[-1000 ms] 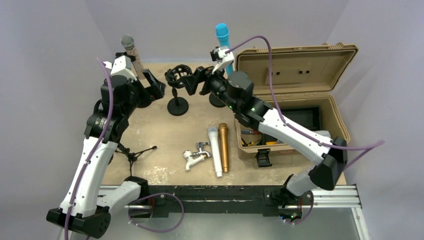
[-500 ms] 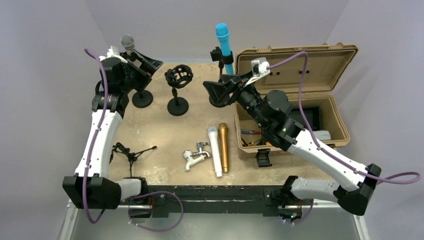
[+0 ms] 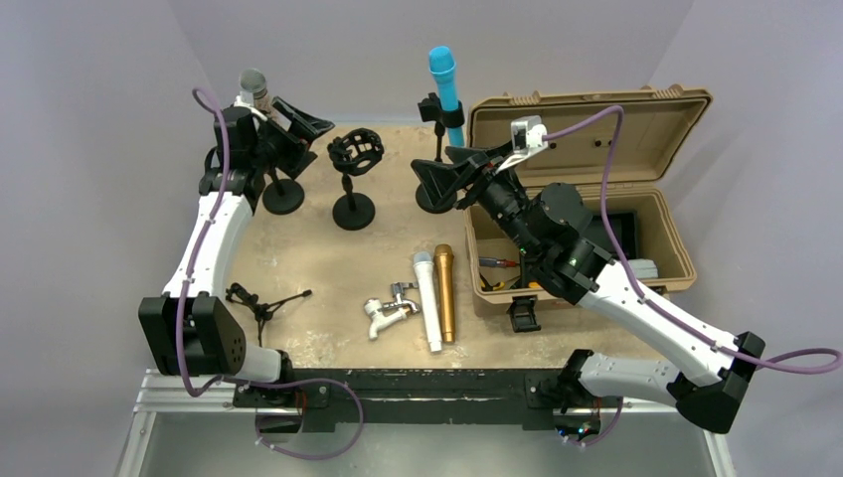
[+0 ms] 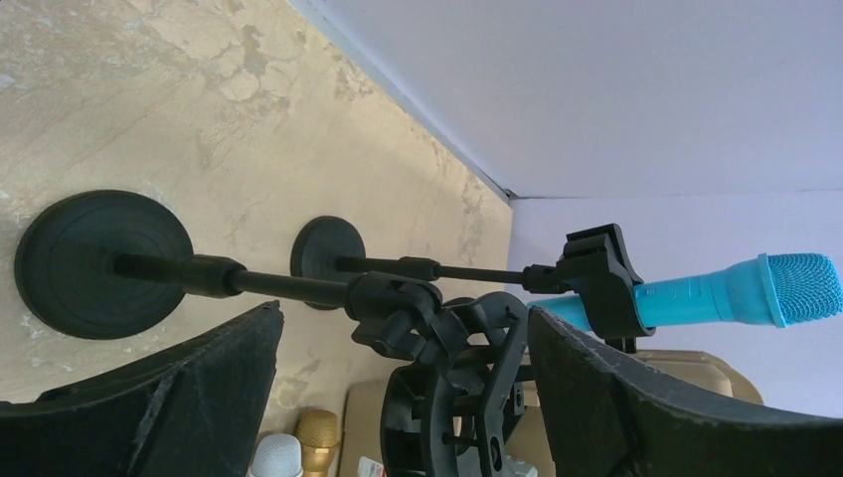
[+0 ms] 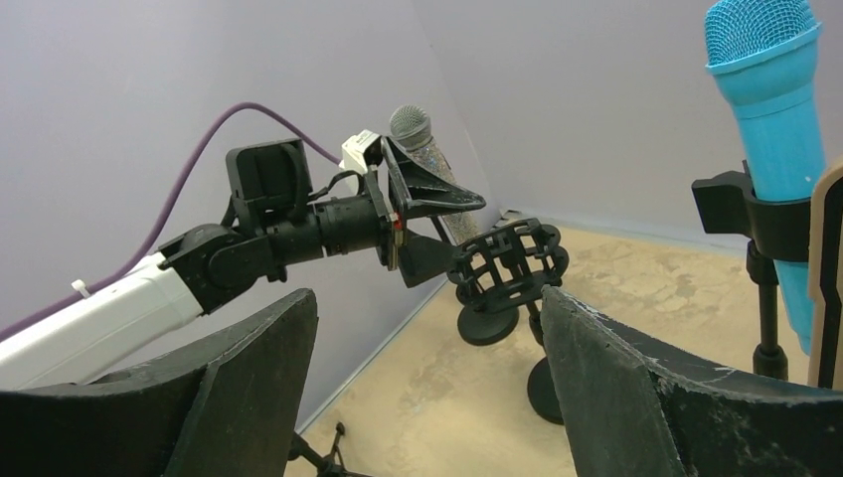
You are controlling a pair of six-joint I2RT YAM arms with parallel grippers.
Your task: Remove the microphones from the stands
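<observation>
The blue microphone (image 3: pixel 442 72) is seen upright in the clip of its stand (image 3: pixel 434 197), at 12 o'clock on the table (image 3: pixel 328 253), and is touched by nothing else. The right gripper (image 3: pixel 432 159) is held high in front of that stand, at 6 o'clock of the microphone's head. Its jaws are spread wide with nothing between them, and the pole is left outside them.

A grey microphone (image 3: pixel 252 83) is carried in a 2nd stand (image 3: pixel 283 196) at 10 o'clock. The left gripper (image 3: pixel 316 144) is placed just at 3 o'clock of it, jaws wide and empty, and is pointed toward the shock mount (image 3: pixel 356 151) on the 3rd stand (image 3: pixel 353 211).

A white microphone (image 3: pixel 427 298) and a gold microphone (image 3: pixel 444 293) are laid side by side near 6 o'clock, with a white fitting (image 3: pixel 386 310) at their 9 o'clock. An open tan case (image 3: pixel 596 129) is set at 3 o'clock.
</observation>
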